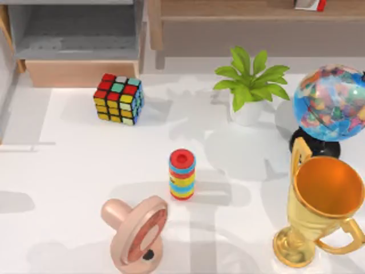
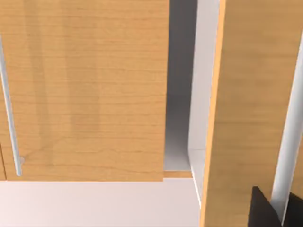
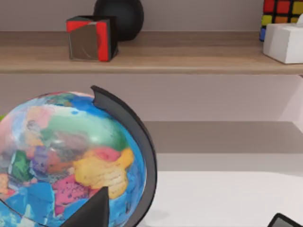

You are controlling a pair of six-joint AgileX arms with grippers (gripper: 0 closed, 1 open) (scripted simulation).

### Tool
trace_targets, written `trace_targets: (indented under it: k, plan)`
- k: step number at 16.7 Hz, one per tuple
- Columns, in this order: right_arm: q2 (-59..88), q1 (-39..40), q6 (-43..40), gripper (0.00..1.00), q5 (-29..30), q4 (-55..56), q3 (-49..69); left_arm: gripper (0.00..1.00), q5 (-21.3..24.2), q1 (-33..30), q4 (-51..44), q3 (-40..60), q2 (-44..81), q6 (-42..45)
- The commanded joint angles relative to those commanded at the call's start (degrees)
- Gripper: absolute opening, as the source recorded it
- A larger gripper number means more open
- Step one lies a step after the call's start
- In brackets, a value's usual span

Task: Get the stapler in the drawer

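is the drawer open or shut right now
Open. In the left wrist view the drawer is pulled out, its wooden front held by the handle; the top view doesn't show its inside.

The drawer (image 1: 74, 43) at the far left of the table (image 1: 68, 171) stands open, but its inside isn't in view from above. The Rubik's cube (image 1: 119, 98) sits just in front of the cabinet's tan base, not in the way. The ring stack (image 1: 182, 174) stands in the middle. On the right, the plant (image 1: 251, 85), globe (image 1: 331, 103) and gold cup (image 1: 322, 208) crowd together. The left side is open white table.
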Motion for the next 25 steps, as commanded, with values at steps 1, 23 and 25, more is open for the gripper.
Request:
trace_targets:
  k: [1, 23, 25]
  plan:
    - [0.0, 0.0, 0.0, 1.00, 0.0, 0.0, 0.0, 0.00, -0.5, -0.4, -0.3, 0.8, 0.2, 0.2]
    - [0.0, 0.0, 0.0, 1.00, 0.0, 0.0, 0.0, 0.00, -11.8, -11.6, -14.9, 26.3, 11.4, -0.7]
    - [0.0, 0.0, 0.0, 1.00, 0.0, 0.0, 0.0, 0.00, -11.6, -11.3, -14.9, 26.0, 11.4, -0.7]
